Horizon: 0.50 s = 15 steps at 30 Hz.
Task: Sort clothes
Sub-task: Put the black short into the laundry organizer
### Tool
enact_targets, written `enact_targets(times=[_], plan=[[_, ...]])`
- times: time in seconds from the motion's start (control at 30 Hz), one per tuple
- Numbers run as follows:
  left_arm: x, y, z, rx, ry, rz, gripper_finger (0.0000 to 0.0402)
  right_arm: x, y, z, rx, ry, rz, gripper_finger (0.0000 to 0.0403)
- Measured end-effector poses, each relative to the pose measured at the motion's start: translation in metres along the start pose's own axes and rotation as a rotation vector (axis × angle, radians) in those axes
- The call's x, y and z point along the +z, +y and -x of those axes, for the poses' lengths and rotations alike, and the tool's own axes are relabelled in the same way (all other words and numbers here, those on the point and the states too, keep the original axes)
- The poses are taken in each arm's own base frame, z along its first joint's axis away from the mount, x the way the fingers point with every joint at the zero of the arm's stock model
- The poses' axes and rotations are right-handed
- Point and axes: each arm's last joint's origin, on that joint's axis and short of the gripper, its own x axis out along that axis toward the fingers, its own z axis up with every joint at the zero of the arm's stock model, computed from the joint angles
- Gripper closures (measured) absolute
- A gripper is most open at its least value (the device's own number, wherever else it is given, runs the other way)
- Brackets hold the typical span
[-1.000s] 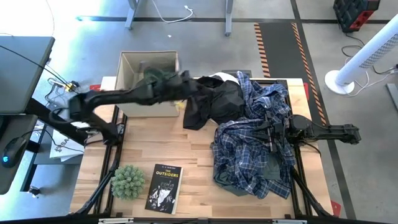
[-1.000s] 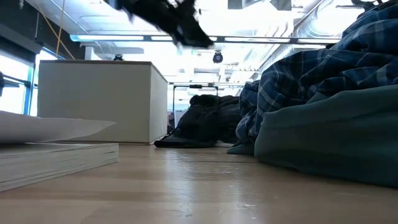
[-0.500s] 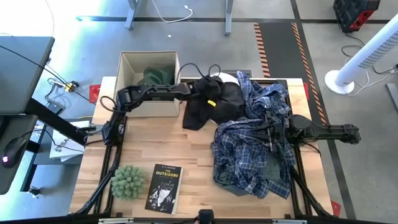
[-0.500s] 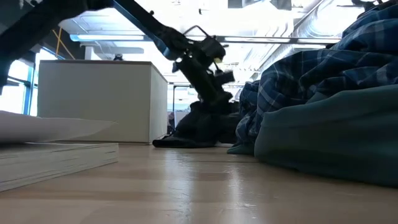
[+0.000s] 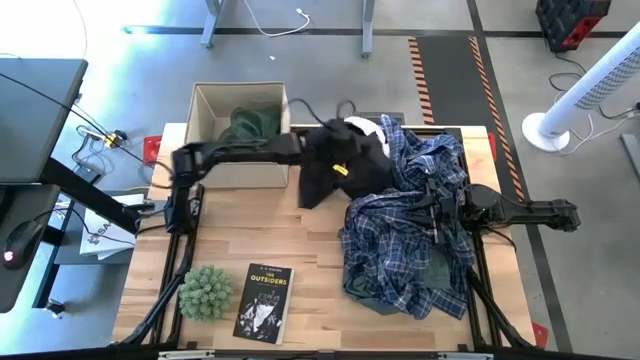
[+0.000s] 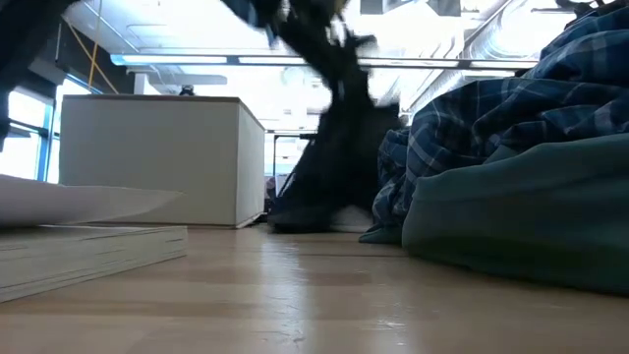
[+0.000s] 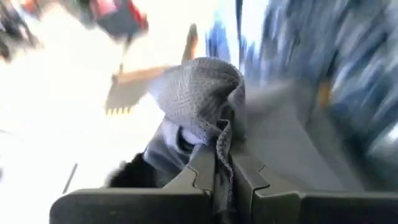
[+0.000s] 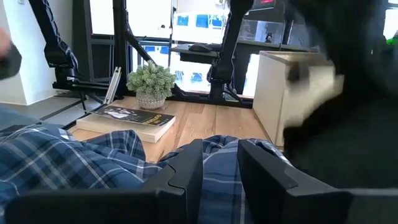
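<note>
My left gripper is shut on the black garment, near the far edge beside the tan box. A dark green garment lies in the box. A white garment peeks out beyond the black one. Blue-and-white plaid shirts are heaped on the right, over a grey-green garment. My right gripper waits open, level, half buried in the plaid heap. My left gripper pinches a bunched fold of the black garment's top between its two fingers. The fingers slant down from the table's left. The garment hangs below them as a tall column, and its lower end lies on the table.
A book and a small potted plant sit at the near left. Bare wood lies between them and the box. The plaid heap fills the right half of the table.
My left gripper has swung from over the box toward the table's right, come down on the black garment, shut on it and risen. The garment's top is drawn up into a column. Its lower end stays on the table.
</note>
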Motion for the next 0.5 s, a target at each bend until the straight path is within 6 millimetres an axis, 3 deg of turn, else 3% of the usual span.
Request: enact_targets(times=[0.13,0.27,0.4,0.5], plan=[[0.05,0.027,0.084,0.143,-0.228,-0.056,0.0393,0.0,0.0,0.0,0.0,0.0,0.0,0.0304],[0.082,0.058,0.184,0.461,-0.397,-0.17,0.0394,0.0,0.0,0.0,0.0,0.0,0.0,0.0304],[0.085,0.085,0.281,0.732,-0.46,-0.204,0.0394,0.0,0.0,0.0,0.0,0.0,0.0,0.0304],[0.073,0.098,0.332,0.846,-0.413,-0.169,0.0394,0.0,0.0,0.0,0.0,0.0,0.0,0.0304]])
